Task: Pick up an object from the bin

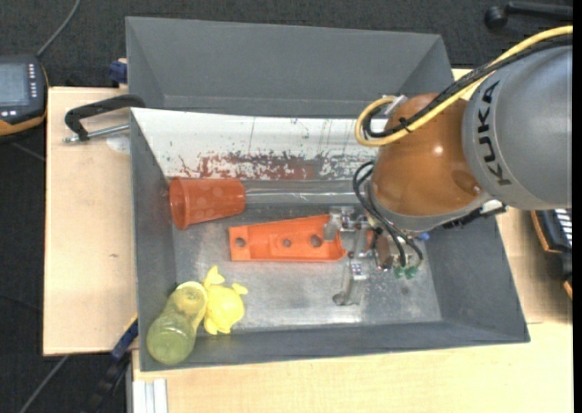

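My claw (349, 267) is down inside the bin (273, 65), low over the floor, right of centre. Open or closed: can't tell from this angle, the orange wrist cover (418, 166) sits over most of it, and I can't see anything held. Nearest thing is the flat orange bracket (277, 244), a long plate with a few round holes, lying flat mid-bin, roughly left to right. Its right end is just beside the claw; touching or not, can't tell. Behind it and to the left, a red-orange cup (207, 200) lies on its side near the back wall, open end pointing left, apart from the bracket. In the front-left corner, well apart from the claw, there's a yellow-green bottle-shaped thing (175, 327) on its side, with a crumpled yellow soft toy (224, 302) right against it on the right. The floor directly under and in front of the claw is bare metal. The arm (532, 129) comes in over the bin's right wall.
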### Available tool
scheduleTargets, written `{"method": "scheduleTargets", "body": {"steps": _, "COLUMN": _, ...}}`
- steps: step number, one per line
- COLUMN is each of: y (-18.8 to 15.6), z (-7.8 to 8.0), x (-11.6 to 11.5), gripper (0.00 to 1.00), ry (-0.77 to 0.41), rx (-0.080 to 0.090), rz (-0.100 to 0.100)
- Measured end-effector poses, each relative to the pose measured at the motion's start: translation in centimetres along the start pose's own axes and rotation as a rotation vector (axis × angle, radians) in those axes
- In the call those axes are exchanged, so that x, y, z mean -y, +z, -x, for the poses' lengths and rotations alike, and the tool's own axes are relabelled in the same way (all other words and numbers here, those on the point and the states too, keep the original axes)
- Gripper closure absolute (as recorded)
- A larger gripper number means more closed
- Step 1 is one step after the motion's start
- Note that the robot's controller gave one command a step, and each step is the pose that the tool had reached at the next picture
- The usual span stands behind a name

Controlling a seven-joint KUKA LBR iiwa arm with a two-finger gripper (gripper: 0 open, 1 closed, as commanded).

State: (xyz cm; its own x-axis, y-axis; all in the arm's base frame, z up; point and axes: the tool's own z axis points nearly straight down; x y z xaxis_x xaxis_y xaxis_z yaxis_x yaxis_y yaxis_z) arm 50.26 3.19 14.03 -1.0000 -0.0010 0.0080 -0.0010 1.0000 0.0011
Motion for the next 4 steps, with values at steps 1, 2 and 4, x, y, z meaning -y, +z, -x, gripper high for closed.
{"method": "scheduleTargets", "body": {"steps": 1, "y": -0.4, "z": 0.2, "x": 0.0, "gripper": 0.00, "ry": 0.001, "rx": 0.008, "rz": 0.000}}
{"method": "scheduleTargets", "body": {"steps": 2, "y": 6.8, "z": 4.8, "x": -2.9, "gripper": 1.00, "ry": -0.164, "rx": 0.006, "rz": 0.002}}
{"method": "scheduleTargets", "body": {"steps": 4, "y": -9.5, "z": 4.3, "x": -3.2, "gripper": 1.00, "ry": -0.216, "rx": 0.015, "rz": 0.002}}
